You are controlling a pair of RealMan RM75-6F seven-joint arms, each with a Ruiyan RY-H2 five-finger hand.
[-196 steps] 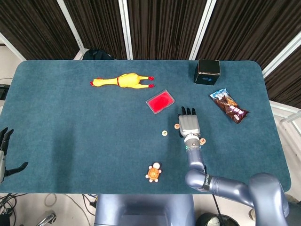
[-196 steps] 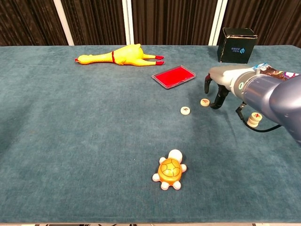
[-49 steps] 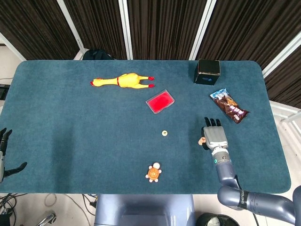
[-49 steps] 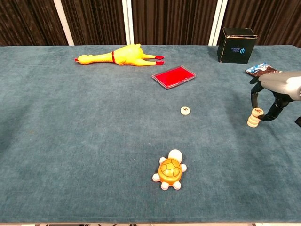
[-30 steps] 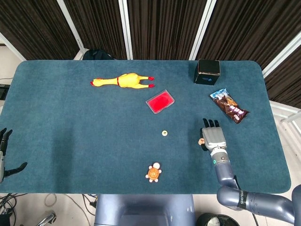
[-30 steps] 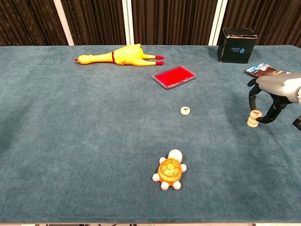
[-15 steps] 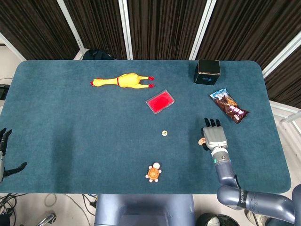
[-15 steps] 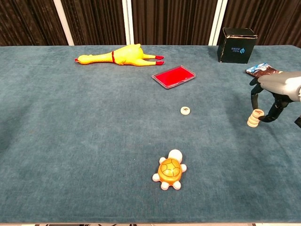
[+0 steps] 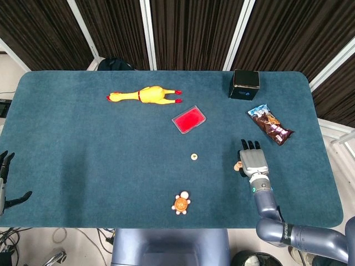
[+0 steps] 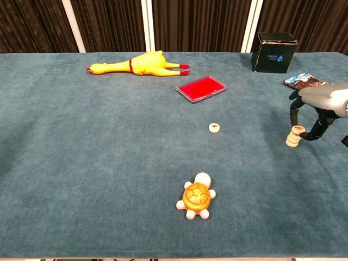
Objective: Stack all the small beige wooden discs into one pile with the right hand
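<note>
Right robot hand (image 10: 318, 106) sits at the tabletop's right side, palm down, dark fingers (image 10: 294, 113) curled downward around the top of a short pile of beige discs (image 10: 294, 136); from the chest view the fingertips look to be just at or touching the top disc, but whether it's actually pinched I can't tell. In the head view the same robot hand (image 9: 253, 160) covers most of the pile, w/ only a bit of disc (image 9: 237, 165) peeking out at its left edge. One lone beige disc (image 10: 214, 128) lies flat on the blue tabletop (image 10: 109, 163), well apart from the pile, toward the middle; same disc in head view (image 9: 194, 156). Just beyond it is a flat red tray (image 10: 200, 88), and nearer the robot an orange toy turtle (image 10: 196, 197), belly down. Far edge: yellow rubber chicken (image 10: 138, 64) lying on its side, approx. left of centre, and a black box (image 10: 273, 52) upright at the far right. A brown snack packet (image 9: 270, 124) lies near the right robot hand, betw. it and the black box; in the chest view only its end (image 10: 303, 80) shows behind the hand. Left robot hand (image 9: 6, 180) hangs off the tabletop's left edge, seen in head view only, fingers spread, holding nothing.
</note>
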